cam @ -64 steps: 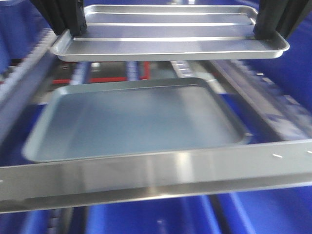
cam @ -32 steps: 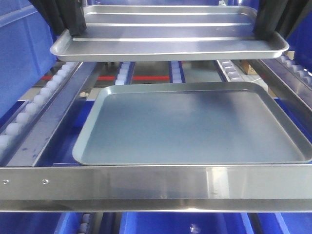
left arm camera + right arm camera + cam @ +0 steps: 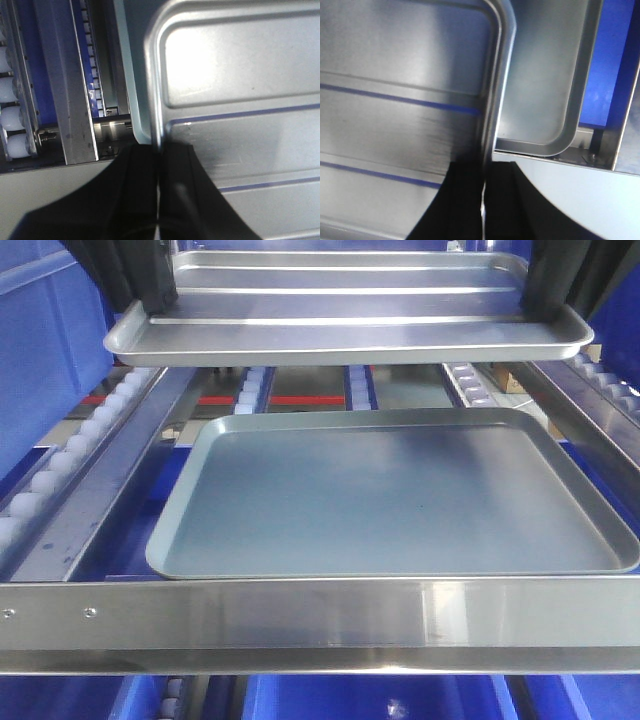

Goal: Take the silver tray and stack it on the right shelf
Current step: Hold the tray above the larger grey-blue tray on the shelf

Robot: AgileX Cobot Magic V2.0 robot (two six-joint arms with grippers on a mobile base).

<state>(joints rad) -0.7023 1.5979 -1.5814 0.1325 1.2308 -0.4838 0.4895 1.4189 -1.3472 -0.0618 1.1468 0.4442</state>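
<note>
Left rail: the steel flow-rack shelf [image 3: 110,480] runs away from me, with a line of small white rollers [image 3: 45,480] down its left side and blue plastic bins [image 3: 50,340] beyond it.
Left hand: the black left hand [image 3: 158,305] grips the left short rim of the rectangular silver tray of shiny stainless steel [image 3: 350,325], which has two long ridges across its base. From the wrist view its fingers [image 3: 140,190] are closed almost together, with only the thin rim between them.
Where the tray is: in the air and level over the front end of the shelf, touching nothing but the two hands.
Why held so: I'd say one grip on each short side keeps the wide tray flat and stops it twisting, and the height keeps it apart from what lies below.
Below: a larger matte grey tray [image 3: 400,500], flat and rectangular, lies on the shelf just behind the polished steel front crossbar [image 3: 320,625]. It looks to me like the stacking spot, since the silver tray hangs over its near edge.
Right hand: the black right hand [image 3: 545,300] grips the opposite short rim, its fingers [image 3: 465,200] clamped there and barely apart.
Left to do: lowering and letting go are not yet done.
</note>
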